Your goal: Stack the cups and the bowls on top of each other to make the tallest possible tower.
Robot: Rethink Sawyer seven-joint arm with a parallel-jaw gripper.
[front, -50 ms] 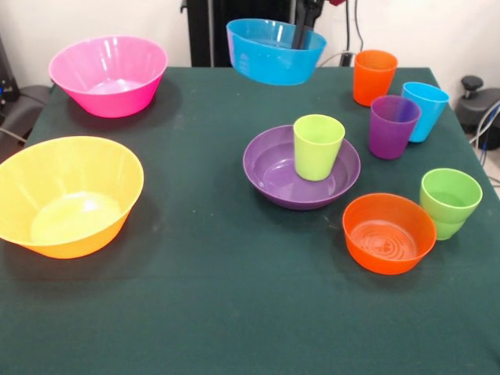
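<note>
A small blue bowl hangs tilted above the table's far edge, with my gripper shut on its right rim, one dark finger reaching inside. In front of it a wide purple bowl rests on the green cloth, and a lime-yellow cup stands upright, mouth up, in it. To the right stand an orange cup, a purple cup, a light blue cup and a green cup. A small orange bowl sits beside the green cup.
A big pink bowl sits at the far left and a big yellow-orange bowl at the near left. Dark equipment and cables lie beyond the table's right edge.
</note>
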